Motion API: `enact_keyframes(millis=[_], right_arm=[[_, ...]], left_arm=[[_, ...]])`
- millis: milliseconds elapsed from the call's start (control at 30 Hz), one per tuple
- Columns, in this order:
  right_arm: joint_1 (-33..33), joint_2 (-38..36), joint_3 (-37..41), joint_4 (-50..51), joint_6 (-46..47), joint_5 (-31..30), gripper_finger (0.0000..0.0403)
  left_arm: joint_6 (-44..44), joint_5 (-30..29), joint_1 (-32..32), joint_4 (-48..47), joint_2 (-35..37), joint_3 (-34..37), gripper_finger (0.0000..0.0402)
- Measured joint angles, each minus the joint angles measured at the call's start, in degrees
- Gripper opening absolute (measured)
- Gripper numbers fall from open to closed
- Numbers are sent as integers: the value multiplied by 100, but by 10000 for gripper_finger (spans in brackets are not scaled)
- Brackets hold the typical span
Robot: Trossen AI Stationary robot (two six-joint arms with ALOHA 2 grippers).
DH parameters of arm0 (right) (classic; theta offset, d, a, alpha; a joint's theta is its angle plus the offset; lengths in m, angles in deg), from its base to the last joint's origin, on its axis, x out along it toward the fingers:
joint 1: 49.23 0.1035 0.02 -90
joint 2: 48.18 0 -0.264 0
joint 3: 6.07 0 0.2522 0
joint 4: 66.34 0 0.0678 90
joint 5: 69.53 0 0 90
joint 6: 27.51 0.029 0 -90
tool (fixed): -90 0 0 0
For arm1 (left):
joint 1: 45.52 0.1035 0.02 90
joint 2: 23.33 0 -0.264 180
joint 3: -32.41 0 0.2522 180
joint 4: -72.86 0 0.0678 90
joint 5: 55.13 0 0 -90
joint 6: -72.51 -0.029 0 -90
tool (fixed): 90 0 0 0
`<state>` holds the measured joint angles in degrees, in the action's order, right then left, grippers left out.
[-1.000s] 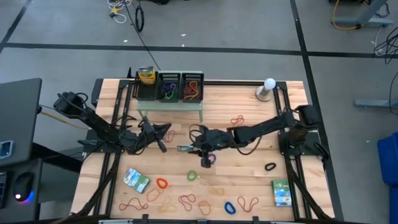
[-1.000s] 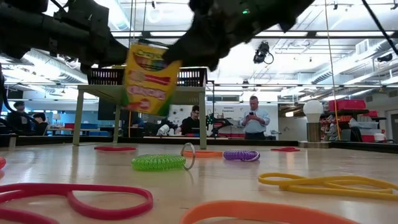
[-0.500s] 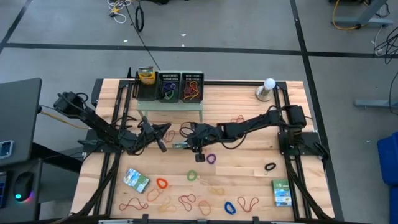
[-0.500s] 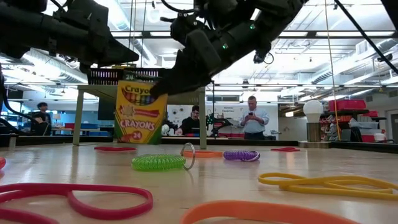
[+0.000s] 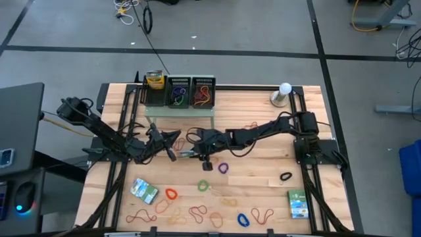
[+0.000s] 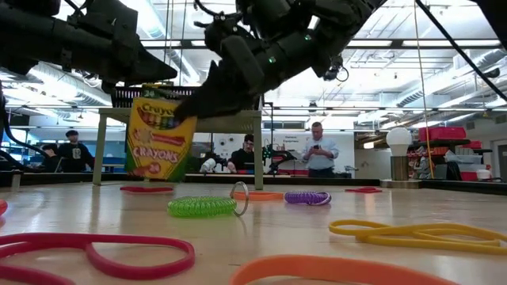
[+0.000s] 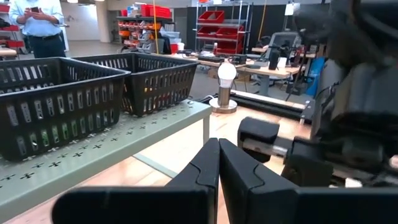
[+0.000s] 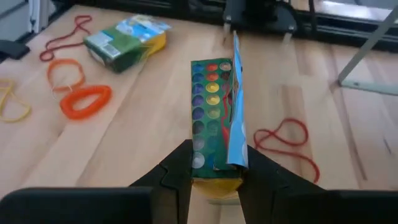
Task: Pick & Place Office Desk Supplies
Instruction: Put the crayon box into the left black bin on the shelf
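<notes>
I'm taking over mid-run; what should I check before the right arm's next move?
1. Grip on the crayon box: ok, the right gripper clamps it from both sides.
2. Box clear of the table: ok, it hangs tilted in the low view.
3. Left gripper out of the way: not ok, shut, empty, close beside the box.
4. Room in the mesh trays: cannot tell.
</notes>
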<state>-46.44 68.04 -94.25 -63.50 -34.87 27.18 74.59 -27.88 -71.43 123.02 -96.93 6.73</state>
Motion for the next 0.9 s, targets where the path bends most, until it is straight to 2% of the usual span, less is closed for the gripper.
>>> enact_keyframes(millis=[467, 667, 900], right_arm=[[-41, 13, 9, 430, 1, 105, 114], [-41, 13, 9, 473, 4, -159, 154], [-37, 13, 9, 471, 57, -166, 208]], left_arm=[[30, 96, 0, -33, 0, 0, 11], [42, 182, 0, -29, 0, 0, 11], [26, 197, 0, -30, 0, 0, 11]])
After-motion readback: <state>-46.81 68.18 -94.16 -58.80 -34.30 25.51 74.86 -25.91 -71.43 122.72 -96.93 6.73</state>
